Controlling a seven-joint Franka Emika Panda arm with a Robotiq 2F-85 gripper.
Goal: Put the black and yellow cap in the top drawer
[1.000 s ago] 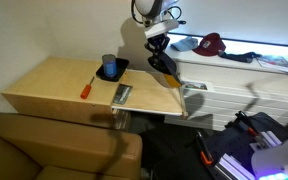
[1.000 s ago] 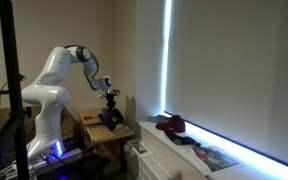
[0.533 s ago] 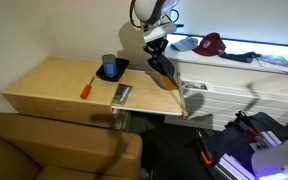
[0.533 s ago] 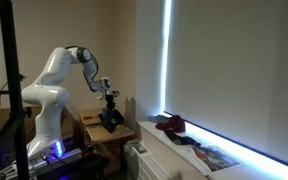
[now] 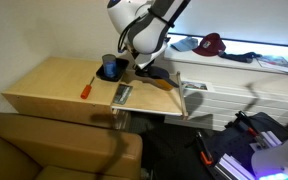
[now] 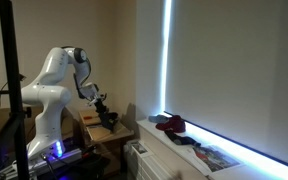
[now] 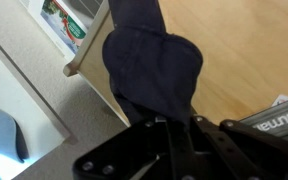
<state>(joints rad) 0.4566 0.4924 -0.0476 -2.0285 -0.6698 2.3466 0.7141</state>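
My gripper (image 7: 174, 135) is shut on the dark crown of the black and yellow cap (image 7: 154, 60), which hangs from the jaws over the wooden table's edge. In an exterior view the gripper (image 5: 149, 70) is low over the table's right end, with the cap's yellow brim (image 5: 167, 85) below it. It also shows in the exterior view from the side (image 6: 102, 106), with the cap (image 6: 110, 119) under it. The white chest of drawers stands right of the table; its top drawer (image 5: 234, 70) looks shut.
A dark red cap (image 5: 212, 43) and papers lie on the windowsill. On the wooden table (image 5: 44, 90) are a blue cup (image 5: 109, 68), a red-handled tool (image 5: 86, 90) and a booklet (image 5: 122, 95). A brown sofa (image 5: 44, 150) is in front.
The arm has swung down and left. The cap has moved with the gripper a little lower over the table's right end.
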